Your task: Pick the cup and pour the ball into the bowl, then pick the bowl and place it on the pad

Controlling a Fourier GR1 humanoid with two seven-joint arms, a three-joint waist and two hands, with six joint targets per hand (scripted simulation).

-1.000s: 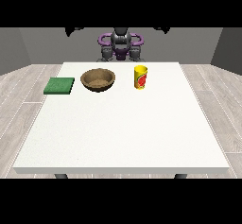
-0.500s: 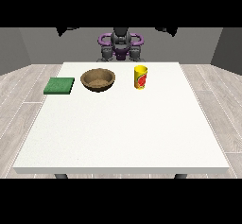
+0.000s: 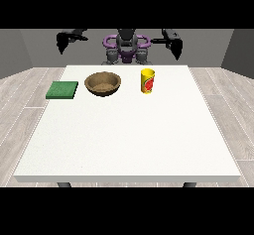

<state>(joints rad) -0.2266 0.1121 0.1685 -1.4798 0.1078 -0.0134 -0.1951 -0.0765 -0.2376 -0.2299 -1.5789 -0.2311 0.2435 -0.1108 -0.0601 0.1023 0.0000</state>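
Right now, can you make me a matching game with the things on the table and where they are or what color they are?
Things:
1. cup
2. bowl
3. pad
4. hand at the view's right

Descriptions:
A. green, at the table's left edge in the view
B. black, raised above the table's far edge
C. yellow with a red patch, right of the bowl
D. brown, between the other two things

Pairs: 1-C, 2-D, 3-A, 4-B

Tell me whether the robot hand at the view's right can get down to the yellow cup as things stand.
Probably yes: the robot hand hangs raised above the table's far edge, and nothing stands between it and the cup; the bowl sits off to the other side.
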